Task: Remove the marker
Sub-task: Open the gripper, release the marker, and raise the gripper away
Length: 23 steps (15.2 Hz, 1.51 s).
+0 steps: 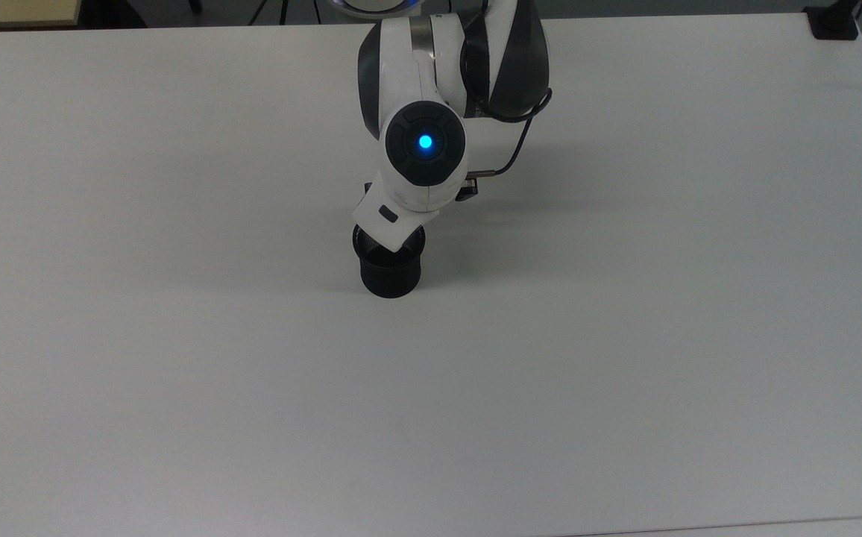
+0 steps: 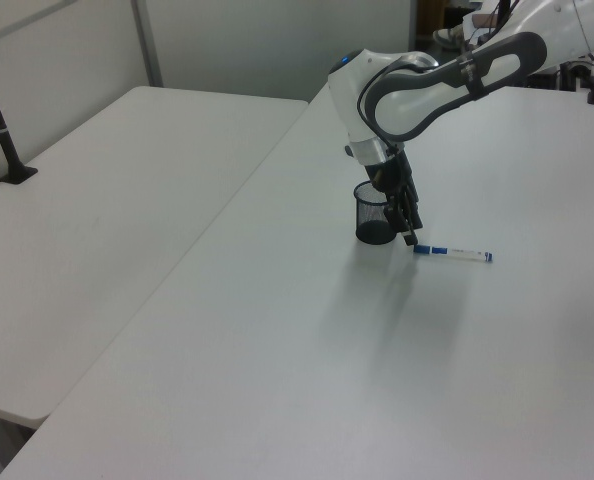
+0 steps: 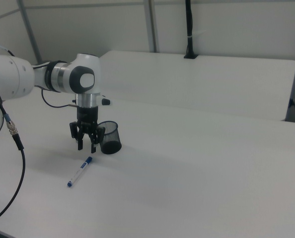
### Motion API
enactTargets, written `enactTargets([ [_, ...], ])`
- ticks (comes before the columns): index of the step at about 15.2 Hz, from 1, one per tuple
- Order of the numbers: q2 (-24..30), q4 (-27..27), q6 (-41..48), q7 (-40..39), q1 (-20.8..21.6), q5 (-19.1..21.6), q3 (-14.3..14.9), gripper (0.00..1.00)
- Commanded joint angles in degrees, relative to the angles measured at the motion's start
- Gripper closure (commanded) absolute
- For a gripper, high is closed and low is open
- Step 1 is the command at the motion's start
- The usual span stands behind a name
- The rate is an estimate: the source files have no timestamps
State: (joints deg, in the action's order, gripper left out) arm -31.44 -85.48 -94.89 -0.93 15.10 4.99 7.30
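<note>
White barrel flat on the table (image 3: 197, 163), blue cap pointing toward the cup: the marker (image 3: 81, 171) lies outside the black mesh cup (image 3: 109, 137), which in the right view stands just beyond and to the right of it. In the left view the marker (image 2: 453, 253) stretches rightward from beside the cup (image 2: 374, 213), close to it but, as far as I can judge, not touching. The gripper (image 3: 86, 144) hangs low just above the capped end, its fingers spread apart with nothing between them (the pen rests on the tabletop by itself). In the top view the arm's wrist covers part of the cup (image 1: 391, 273), whose visible rim shows nothing sticking out. So the removal looks essentially done: marker out, set down, released. What seems left is only for the arm to lift clear without nudging the pen or knocking the cup beside it.
</note>
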Motion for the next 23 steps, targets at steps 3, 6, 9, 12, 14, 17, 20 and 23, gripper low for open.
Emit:
enactTargets([
  [3,7.4,0.1,-0.6,0.6,-0.6,-2.4,1.3,0.00],
  [6,10.9,1.4,-0.9,0.6,-2.8,-3.9,1.3,0.00],
  [9,15.7,1.7,-0.2,1.0,-4.8,-5.9,1.3,0.00],
  [12,19.7,1.9,6.3,1.1,-6.0,-5.9,1.3,0.00],
  [14,21.4,1.5,9.7,0.8,-6.5,-5.4,1.3,0.00],
  [17,22.2,1.5,10.3,1.1,-7.4,-4.9,1.3,0.00],
  [20,21.9,1.6,9.8,1.5,-8.2,-4.1,1.3,0.00],
  [23,22.3,1.8,7.4,1.5,-11.0,-0.5,1.3,0.00],
])
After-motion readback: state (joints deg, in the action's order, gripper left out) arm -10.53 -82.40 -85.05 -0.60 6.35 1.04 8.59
